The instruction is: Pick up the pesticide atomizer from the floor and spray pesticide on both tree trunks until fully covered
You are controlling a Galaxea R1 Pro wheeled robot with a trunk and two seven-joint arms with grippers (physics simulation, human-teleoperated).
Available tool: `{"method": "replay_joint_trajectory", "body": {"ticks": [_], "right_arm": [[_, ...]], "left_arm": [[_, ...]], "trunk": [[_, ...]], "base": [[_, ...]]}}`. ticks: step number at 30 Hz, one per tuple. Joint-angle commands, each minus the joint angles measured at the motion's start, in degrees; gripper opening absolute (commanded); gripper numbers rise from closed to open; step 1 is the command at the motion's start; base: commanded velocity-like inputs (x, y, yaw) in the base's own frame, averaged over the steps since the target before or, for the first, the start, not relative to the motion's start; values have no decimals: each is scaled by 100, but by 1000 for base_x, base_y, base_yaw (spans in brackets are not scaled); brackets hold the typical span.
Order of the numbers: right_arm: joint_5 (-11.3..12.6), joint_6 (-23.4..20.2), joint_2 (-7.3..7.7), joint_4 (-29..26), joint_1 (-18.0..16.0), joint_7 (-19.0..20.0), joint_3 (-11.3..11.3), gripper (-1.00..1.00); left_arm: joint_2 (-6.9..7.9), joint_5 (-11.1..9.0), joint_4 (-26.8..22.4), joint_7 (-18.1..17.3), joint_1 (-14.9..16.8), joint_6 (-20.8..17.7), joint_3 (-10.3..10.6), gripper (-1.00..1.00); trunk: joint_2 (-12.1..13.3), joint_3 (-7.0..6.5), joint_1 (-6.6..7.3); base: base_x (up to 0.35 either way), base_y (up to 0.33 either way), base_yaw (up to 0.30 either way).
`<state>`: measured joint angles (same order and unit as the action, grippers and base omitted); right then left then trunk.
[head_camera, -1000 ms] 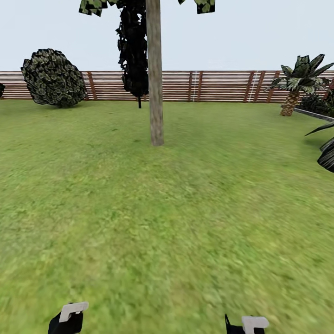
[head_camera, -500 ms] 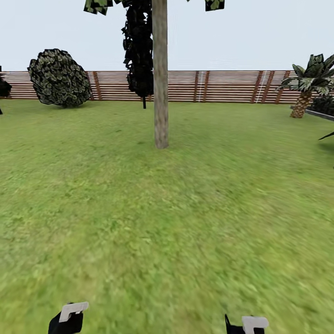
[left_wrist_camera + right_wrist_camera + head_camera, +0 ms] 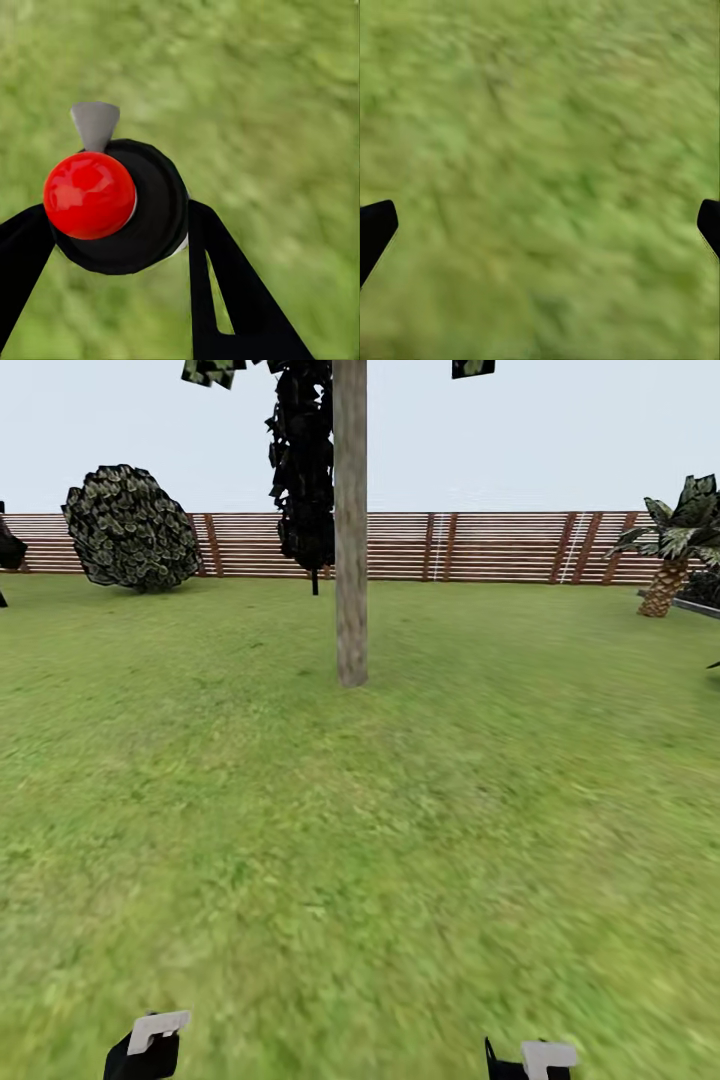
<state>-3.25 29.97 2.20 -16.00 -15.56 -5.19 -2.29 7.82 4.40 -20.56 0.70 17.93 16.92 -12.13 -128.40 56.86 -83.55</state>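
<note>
Holding the pesticide atomizer (image 3: 120,206) between its two dark fingers, the left gripper (image 3: 112,247) has the first step done: in the left wrist view the sprayer sits left of centre, jaws clamped on its round black body, with grass behind. From this view its red knob (image 3: 90,195) faces the camera and a small grey nozzle-like tab (image 3: 95,124) sticks out toward the upper part of the frame, so its long axis seems to run roughly along the fingers, toward the lawn; which way it sprays I cannot tell for sure.

Spraying is all left to do, by my judgement. No white specks show anywhere, and the bark of the tree trunk (image 3: 351,560), upper centre of the head view, looks bare. It stands well apart from the robot across open lawn (image 3: 400,840), with the slatted fence (image 3: 500,546) behind it. A second thick trunk is not evident among the round bush (image 3: 130,528) at upper left and the palm (image 3: 675,550) at the right edge.

The right gripper (image 3: 540,225) has its jaws wide apart, holding nothing, over grass.
</note>
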Motion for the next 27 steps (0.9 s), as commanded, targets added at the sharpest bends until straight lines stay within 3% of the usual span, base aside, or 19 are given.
{"method": "replay_joint_trajectory", "body": {"ticks": [1,27], "right_arm": [[0,0,0,0,0,0,0,100],[0,0,0,0,0,0,0,100]], "left_arm": [[0,0,-1,0,0,-2,0,-100],[0,0,-1,0,0,4,0,-100]], "trunk": [[0,0,0],[0,0,0]], "base": [[339,0,0],[339,0,0]]}}
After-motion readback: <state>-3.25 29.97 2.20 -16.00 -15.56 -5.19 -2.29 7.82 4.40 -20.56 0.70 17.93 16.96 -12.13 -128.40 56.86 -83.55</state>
